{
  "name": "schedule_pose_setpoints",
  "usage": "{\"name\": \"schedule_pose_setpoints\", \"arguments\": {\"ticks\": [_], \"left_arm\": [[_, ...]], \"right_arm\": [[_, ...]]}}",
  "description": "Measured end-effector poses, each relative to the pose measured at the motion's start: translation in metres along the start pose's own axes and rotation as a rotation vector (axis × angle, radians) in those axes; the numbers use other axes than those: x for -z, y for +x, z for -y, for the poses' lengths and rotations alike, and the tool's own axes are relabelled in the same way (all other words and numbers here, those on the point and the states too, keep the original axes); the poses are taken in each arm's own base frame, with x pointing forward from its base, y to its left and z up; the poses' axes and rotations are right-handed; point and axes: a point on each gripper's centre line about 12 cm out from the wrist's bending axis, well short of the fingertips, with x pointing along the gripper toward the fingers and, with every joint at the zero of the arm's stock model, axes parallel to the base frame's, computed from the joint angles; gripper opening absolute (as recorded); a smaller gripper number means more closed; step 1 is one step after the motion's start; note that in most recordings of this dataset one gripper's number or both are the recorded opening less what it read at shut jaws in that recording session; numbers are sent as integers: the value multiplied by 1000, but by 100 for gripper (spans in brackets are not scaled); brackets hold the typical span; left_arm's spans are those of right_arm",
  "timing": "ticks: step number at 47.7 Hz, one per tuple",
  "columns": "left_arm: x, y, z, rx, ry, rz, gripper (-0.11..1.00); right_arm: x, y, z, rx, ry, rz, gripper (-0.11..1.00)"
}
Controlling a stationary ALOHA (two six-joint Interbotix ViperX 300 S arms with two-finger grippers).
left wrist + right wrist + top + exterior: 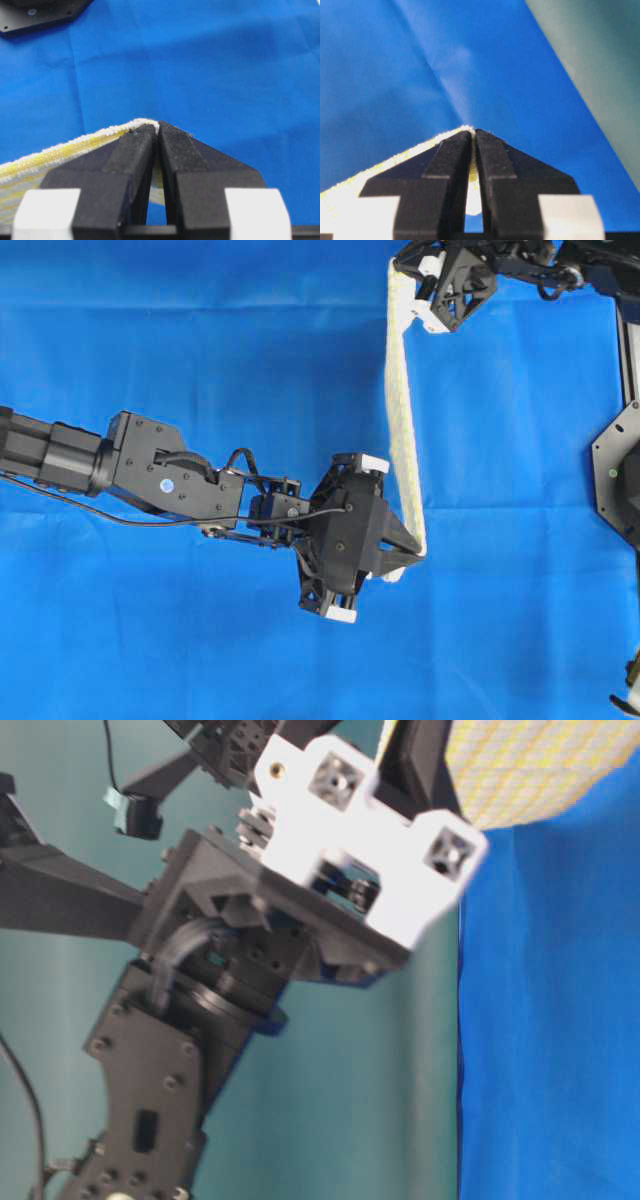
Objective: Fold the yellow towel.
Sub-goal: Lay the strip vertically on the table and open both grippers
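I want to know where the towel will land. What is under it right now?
Only the blue cloth shows under the towel, which hangs stretched between the left gripper and right gripper. The strip of cloth right beneath it is hidden.

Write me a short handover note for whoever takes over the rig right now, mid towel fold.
Left gripper: shut on one corner of the yellow towel.
Right gripper: shut on another corner.
Towel: hangs stretched between the two grippers, lifted above the blue cloth; from overhead it shows only as a narrow strip.
Done: both corners gripped and raised.
Left: lay the held edge over to make the fold, then release. No finished fold is visible yet.
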Motion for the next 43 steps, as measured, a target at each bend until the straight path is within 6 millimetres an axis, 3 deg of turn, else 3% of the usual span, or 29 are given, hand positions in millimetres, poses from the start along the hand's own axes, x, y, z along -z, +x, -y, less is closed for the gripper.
{"name": "schedule_pose_setpoints", "arguments": {"ticks": [8,26,43], "left_arm": [[25,-8,1,0,-26,-40,2],[54,-49,5,-5,-170,-46,2],[67,-65,12,5,-212,-57,2]], "right_arm": [[-4,23,-3,-5,-7,-19,3],[-30,72,-29,-46,-46,-1,3],[-33,86,-39,-62,-59,-2,3]]}}
